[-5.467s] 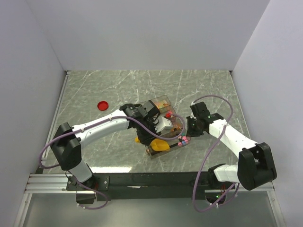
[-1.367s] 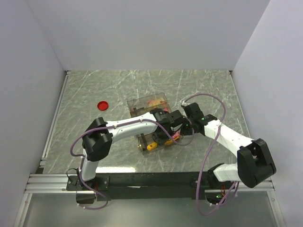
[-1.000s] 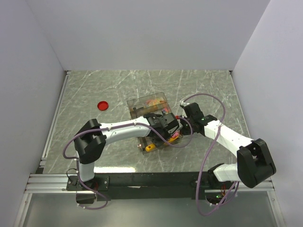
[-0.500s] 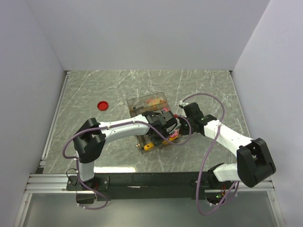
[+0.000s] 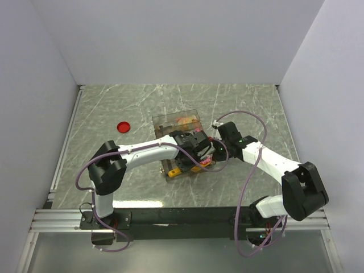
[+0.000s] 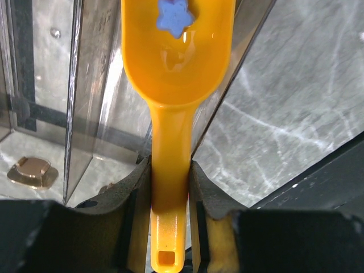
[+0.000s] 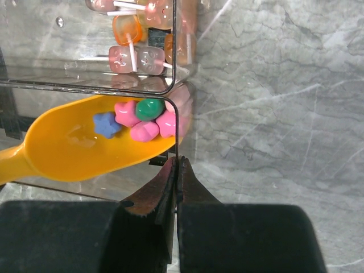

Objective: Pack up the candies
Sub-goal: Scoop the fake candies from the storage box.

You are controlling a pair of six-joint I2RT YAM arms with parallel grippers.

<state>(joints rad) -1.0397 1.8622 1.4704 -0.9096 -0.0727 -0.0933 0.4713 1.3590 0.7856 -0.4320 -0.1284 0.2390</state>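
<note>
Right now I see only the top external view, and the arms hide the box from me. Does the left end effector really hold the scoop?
Observer: Yes. In the left wrist view the left end effector is shut on the handle of the yellow scoop.
Operator: Is there something inside the scoop?
Observer: The right wrist view shows a few candies in its bowl: several pink, one green and one blue star.
Operator: And what does the right end effector do?
Observer: The right end effector looks shut on the thin wall of the clear box, near the loaded end of the scoop.
</note>
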